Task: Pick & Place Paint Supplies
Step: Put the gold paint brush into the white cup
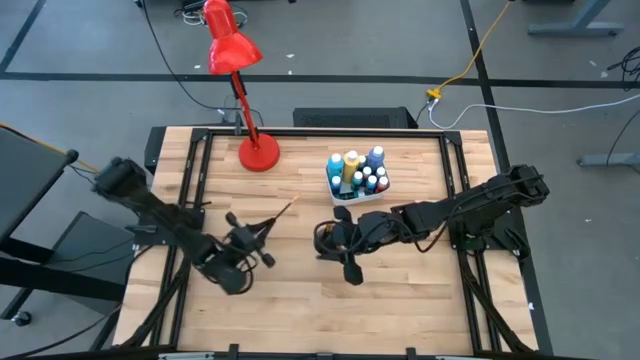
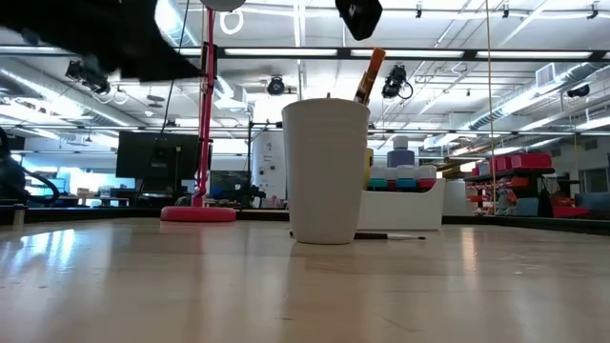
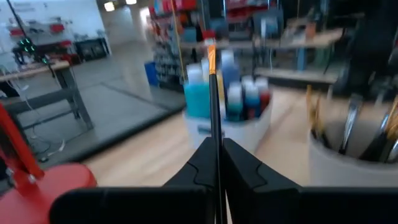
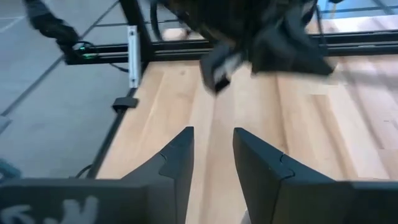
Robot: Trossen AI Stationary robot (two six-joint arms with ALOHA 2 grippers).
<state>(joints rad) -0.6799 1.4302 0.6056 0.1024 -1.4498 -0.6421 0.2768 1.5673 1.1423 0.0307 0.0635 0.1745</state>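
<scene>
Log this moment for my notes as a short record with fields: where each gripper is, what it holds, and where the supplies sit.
left gripper: shut on a brush, raised over the table, pointed toward the tub
right gripper: open, empty, over table centre
tub of paint bottles: back of table, right of the lamp
cup: upright, holding brushes

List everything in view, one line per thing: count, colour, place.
Table: one, light wood, under both arms.
Lamp: one, red, far left part of the table.
Tub of paint bottles: one white tub, bottles blue, teal, yellow, white; far centre.
Cup: one, white, near the tub, several brushes inside.
Brush: one, black handle, orange tip, clamped in the left gripper.
Left gripper: shut on the brush, left of centre.
Right gripper: open, empty, right of centre.
</scene>
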